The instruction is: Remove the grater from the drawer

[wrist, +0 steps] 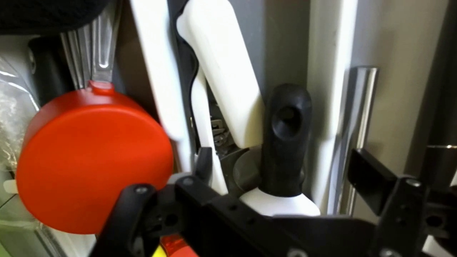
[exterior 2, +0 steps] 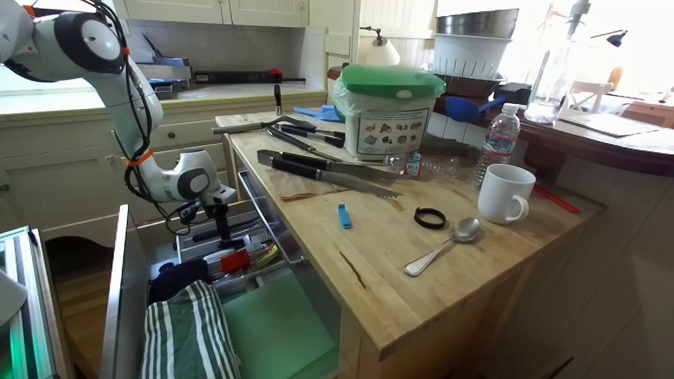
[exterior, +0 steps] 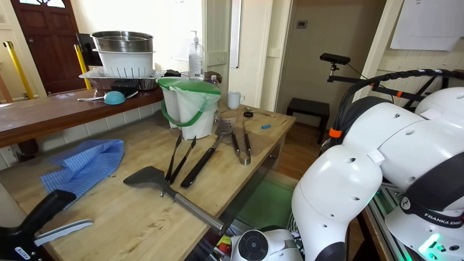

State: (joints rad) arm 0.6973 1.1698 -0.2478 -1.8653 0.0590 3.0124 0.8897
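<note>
The drawer is pulled out of the wooden counter, and part of it shows in an exterior view. My gripper reaches down into its utensil section. In the wrist view my gripper is open, with its fingers spread on either side of an upright black handle with a hole and a pale flared part below. A thin shiny metal strip stands near the right finger. I cannot make out the grater for certain; I cannot tell whether the handle or the strip belongs to it.
A red round cup and white handles crowd the drawer on the left. A striped cloth lies in its near part. The counter edge overhangs one side. A spatula and tongs lie on the counter.
</note>
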